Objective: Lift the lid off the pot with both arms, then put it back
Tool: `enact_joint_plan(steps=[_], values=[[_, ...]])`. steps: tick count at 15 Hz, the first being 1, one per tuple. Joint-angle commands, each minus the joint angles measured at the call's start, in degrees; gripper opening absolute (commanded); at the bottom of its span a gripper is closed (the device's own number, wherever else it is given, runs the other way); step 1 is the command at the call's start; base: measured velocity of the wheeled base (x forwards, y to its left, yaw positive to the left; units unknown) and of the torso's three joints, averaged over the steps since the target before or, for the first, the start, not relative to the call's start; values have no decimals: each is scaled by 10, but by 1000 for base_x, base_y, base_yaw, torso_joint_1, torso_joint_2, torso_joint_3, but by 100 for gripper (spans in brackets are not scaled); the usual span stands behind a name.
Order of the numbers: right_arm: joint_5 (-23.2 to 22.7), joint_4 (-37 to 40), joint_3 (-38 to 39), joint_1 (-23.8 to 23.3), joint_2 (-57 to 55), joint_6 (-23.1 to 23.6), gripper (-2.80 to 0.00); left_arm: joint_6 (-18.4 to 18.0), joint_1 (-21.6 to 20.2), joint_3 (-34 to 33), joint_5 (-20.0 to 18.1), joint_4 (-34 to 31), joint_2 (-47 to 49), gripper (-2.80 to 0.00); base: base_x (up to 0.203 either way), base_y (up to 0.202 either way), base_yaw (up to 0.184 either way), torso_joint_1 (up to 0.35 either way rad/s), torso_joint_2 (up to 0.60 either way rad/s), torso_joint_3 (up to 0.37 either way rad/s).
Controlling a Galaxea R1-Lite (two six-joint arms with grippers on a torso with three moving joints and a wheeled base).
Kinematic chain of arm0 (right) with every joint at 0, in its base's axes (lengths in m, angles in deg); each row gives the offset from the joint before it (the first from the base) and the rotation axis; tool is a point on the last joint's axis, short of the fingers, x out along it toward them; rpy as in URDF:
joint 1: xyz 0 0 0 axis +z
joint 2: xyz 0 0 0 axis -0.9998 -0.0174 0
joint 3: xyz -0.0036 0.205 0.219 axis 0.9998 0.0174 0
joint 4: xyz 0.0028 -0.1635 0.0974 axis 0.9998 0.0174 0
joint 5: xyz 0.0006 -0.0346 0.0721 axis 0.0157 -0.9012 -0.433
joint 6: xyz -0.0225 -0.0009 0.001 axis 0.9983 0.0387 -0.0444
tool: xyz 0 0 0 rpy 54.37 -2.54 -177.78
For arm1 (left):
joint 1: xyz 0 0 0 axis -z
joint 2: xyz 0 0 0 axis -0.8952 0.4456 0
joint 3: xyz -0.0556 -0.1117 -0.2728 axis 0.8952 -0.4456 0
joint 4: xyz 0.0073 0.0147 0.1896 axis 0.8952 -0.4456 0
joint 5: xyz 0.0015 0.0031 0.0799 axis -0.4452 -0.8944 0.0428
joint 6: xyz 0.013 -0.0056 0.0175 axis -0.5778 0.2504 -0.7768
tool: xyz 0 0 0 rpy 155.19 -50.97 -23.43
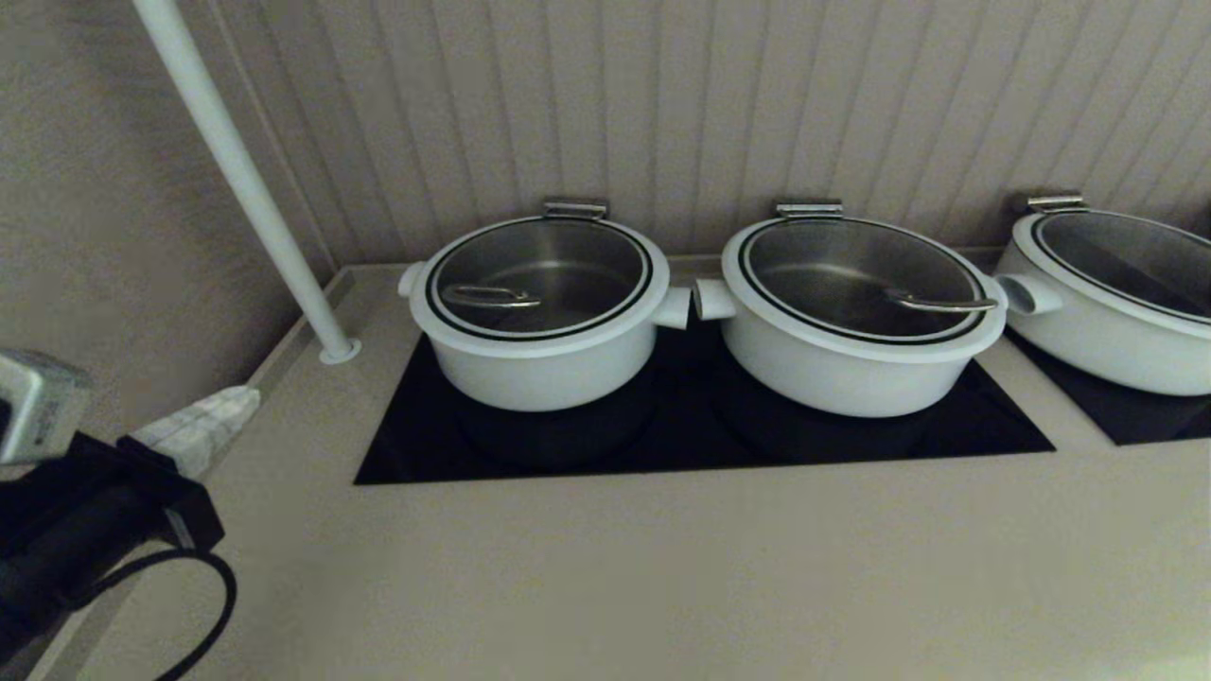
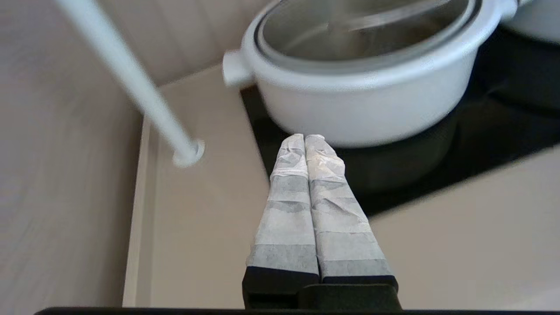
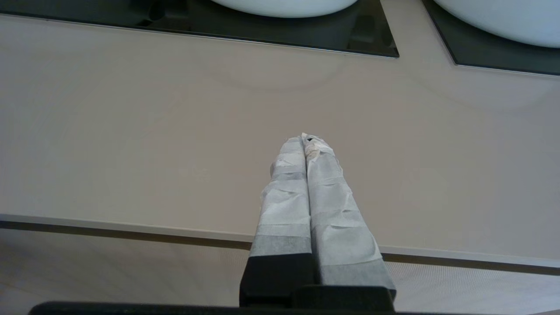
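Observation:
The pot (image 1: 544, 364) is white and straight-sided, with stubby side handles, and stands at the left end of the black cooktop (image 1: 700, 440). The lid (image 1: 539, 274) rests on it, its slim steel handle (image 1: 490, 297) lying within the glass. My left gripper (image 1: 241, 400) is shut and empty, low at the left, short of the pot and apart from it. In the left wrist view it (image 2: 305, 138) points at the pot's wall (image 2: 363, 105) below the lid (image 2: 363, 39). My right gripper (image 3: 306, 139) is shut and empty above the bare counter near its front edge, and is out of the head view.
A wider white pot (image 1: 851, 369) with its own lid stands just right of the task pot, handles almost touching. A third pot (image 1: 1107, 340) is at the far right. A slanted white pole (image 1: 251, 189) meets the counter at the back left. The panelled wall is close behind.

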Motion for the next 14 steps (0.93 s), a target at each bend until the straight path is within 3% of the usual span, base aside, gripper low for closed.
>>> enact_joint_plan(steps=[1, 4, 10, 14], values=[[-1, 0, 0, 0, 0, 1, -280, -1, 0, -52, 2, -10, -71, -280, 0, 0, 0, 0, 0, 0], [-1, 0, 0, 0, 0, 0, -280, -1, -1, -86, 7, -98, -186, -280, 0, 0, 0, 0, 0, 0], [-1, 0, 0, 0, 0, 1, -280, 4, -31, -96, 22, -393, -467, -280, 0, 0, 0, 0, 0, 0], [-1, 0, 0, 0, 0, 1, -280, 4, -34, -95, 68, -545, -621, -280, 0, 0, 0, 0, 0, 0]])
